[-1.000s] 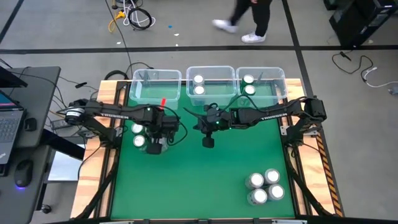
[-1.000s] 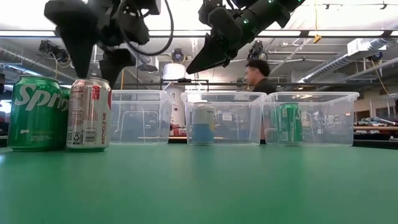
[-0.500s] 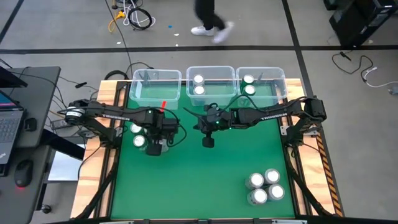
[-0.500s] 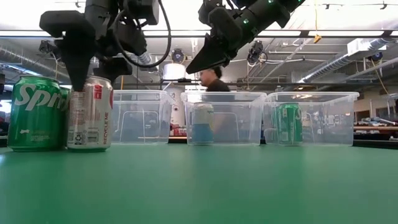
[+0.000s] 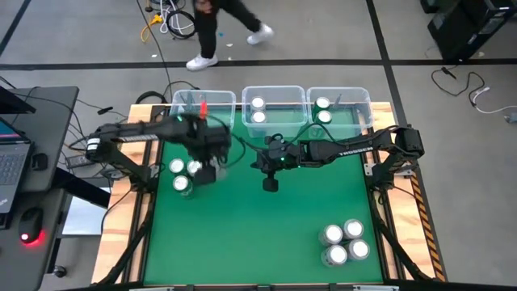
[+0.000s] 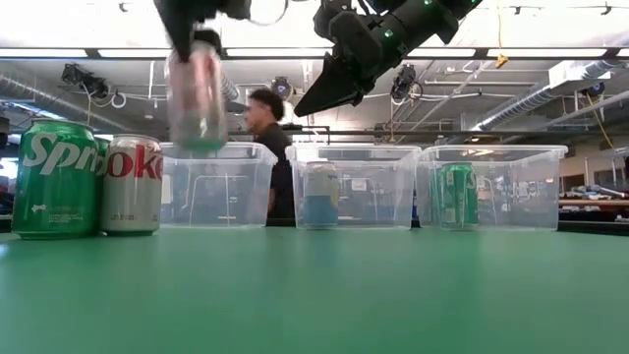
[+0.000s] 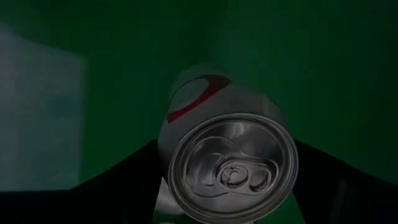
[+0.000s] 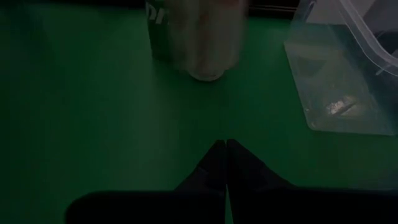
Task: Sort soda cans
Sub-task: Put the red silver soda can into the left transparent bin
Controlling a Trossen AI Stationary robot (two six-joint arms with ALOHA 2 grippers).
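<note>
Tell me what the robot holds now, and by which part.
The left gripper holds a silver can by its upper sides, lifted off the table. The right gripper holds nothing.

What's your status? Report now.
Left gripper shut on silver can, lifted near left bin. Right gripper shut, idle mid-table. Nothing in the way.

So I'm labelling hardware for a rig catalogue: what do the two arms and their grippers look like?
Both arms are dark, slim and jointed, with pale lettering along the forearm links and black cables looping near the wrists. The left gripper has a small red mark on its arm close behind it. The right gripper ends in two dark, tapering, pointed fingers, with small green lights on the wrist.
</note>
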